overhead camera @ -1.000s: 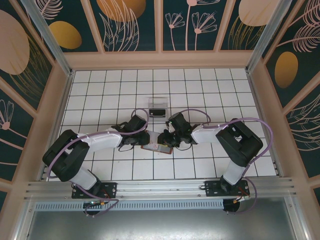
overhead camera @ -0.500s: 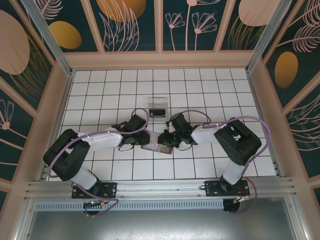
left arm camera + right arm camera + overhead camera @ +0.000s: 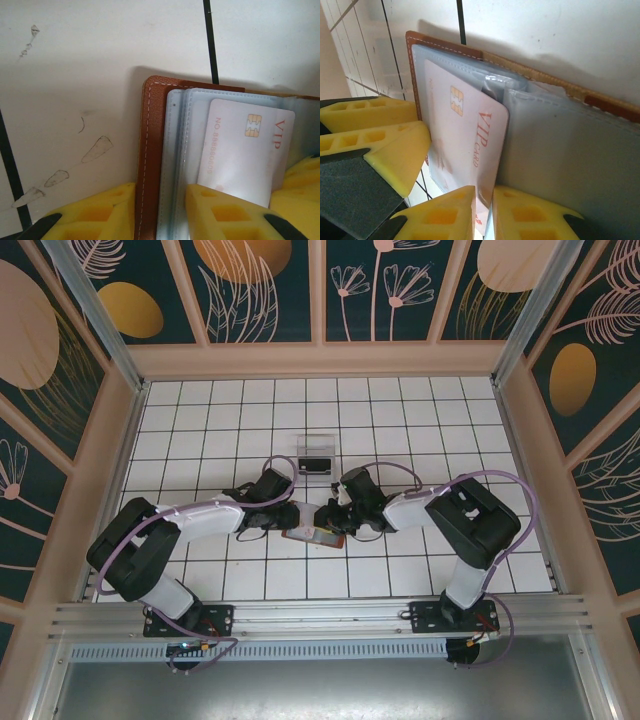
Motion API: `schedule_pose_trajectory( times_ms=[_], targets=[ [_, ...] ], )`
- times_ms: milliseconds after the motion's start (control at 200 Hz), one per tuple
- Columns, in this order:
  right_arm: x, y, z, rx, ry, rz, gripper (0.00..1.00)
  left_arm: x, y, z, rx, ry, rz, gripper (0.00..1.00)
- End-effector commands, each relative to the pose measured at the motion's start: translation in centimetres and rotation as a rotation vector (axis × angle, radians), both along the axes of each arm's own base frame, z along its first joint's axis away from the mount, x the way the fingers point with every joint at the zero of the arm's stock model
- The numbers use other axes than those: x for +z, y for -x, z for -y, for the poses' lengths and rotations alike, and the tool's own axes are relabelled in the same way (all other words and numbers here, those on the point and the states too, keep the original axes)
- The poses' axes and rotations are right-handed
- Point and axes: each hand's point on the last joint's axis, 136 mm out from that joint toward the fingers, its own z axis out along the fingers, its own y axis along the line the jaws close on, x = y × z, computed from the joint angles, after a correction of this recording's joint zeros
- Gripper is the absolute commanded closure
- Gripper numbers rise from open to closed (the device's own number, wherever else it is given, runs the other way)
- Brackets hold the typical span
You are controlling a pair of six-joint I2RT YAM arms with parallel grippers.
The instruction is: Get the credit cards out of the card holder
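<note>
On the white tiled table the holder lies open between the arms, the left gripper clamped on its edge, apparently to steady it, while the right gripper is still closing on a sleeved card for pulling.

1. Top view: card holder partly under left hand and right hand; contents too small to tell.
2. Left wrist: credit card, near edge behind left hand; card holder cut off below.

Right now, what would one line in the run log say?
left pincer: clamped on open wallet edge | right pincer: still closing on card | card: not yet out of wallet
</note>
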Motion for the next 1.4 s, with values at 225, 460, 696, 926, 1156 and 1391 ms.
schedule_pose_trajectory(
  times_ms=[225,460,696,926,1156,1391],
  targets=[
    [-2.1,0.4,1.0,-0.041,0.040,-0.045,0.87,-4.1,4.2,-2.6,-0.041,-0.122,-0.175,0.69],
    [-2.0,0.3,2.1,-0.057,0.077,-0.037,0.92,-4.1,4.0,-3.2,-0.027,-0.153,-0.165,0.67],
    [-1.7,0.7,3.7,-0.067,0.115,-0.037,0.92,-3.9,3.7,-3.4,-0.019,-0.170,-0.154,0.66],
    [-0.7,0.7,4.8,-0.080,0.138,-0.016,0.93,-3.8,3.6,-3.3,-0.020,-0.166,-0.155,0.66],
    [1.2,0.3,5.2,-0.087,0.139,0.035,0.95,-3.4,3.7,-2.7,-0.030,-0.134,-0.158,0.66],
    [3.5,0.0,5.6,-0.094,0.143,0.080,0.97,-3.1,3.6,-2.1,-0.038,-0.110,-0.160,0.66]
  ],
)
